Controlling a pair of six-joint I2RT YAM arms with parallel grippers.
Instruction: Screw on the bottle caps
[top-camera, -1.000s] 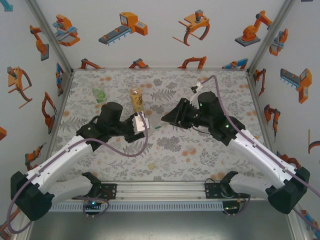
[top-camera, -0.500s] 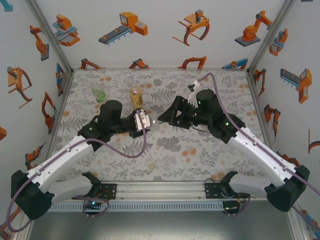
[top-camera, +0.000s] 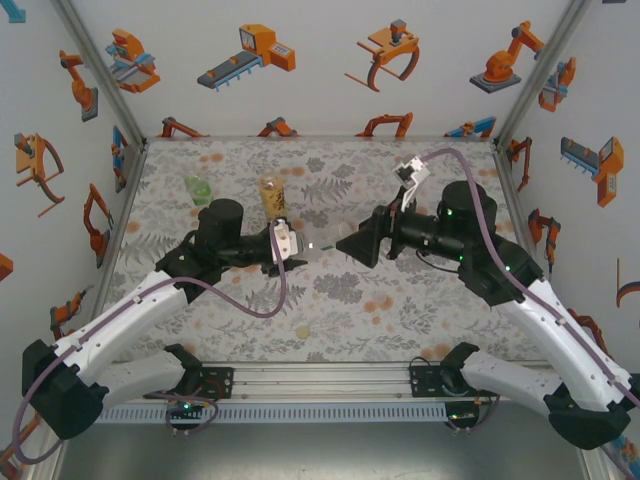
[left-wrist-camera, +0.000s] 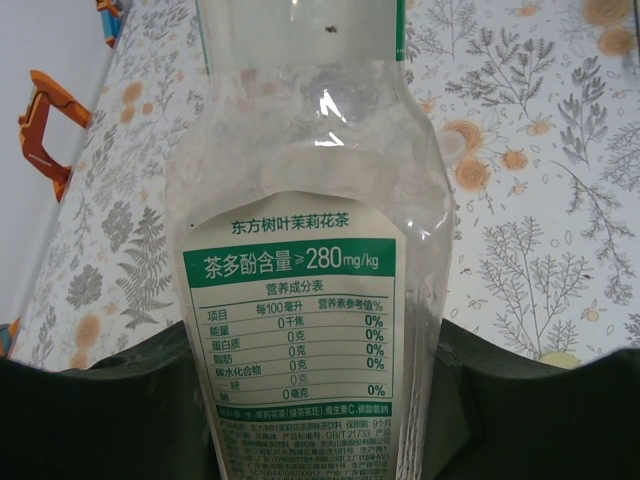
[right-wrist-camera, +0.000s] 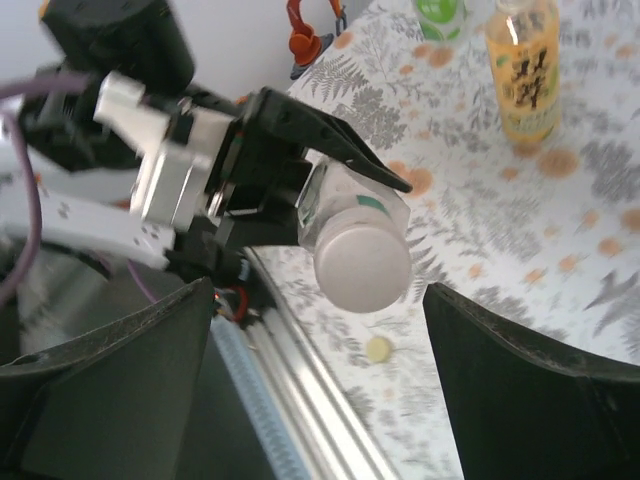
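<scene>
Left gripper (top-camera: 285, 243) clamps the clear bottle (left-wrist-camera: 310, 200) sideways above the table (top-camera: 400, 300). Right gripper (top-camera: 345, 246) hangs open facing it, fingers either side of the white cap (right-wrist-camera: 362, 268), not touching. Cap 1 looks seated, but not done yet. Amber bottle (top-camera: 271, 197) and green bottle (top-camera: 198, 189) stand far side, likely 2 left. Next: close the right gripper on the white cap again and keep screwing; later pick the yellow cap (top-camera: 303, 331) near the front edge; small, flat, needs a low pinch.

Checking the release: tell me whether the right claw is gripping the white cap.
No, the right claw stands open, its fingers well clear on either side of the white cap.
</scene>
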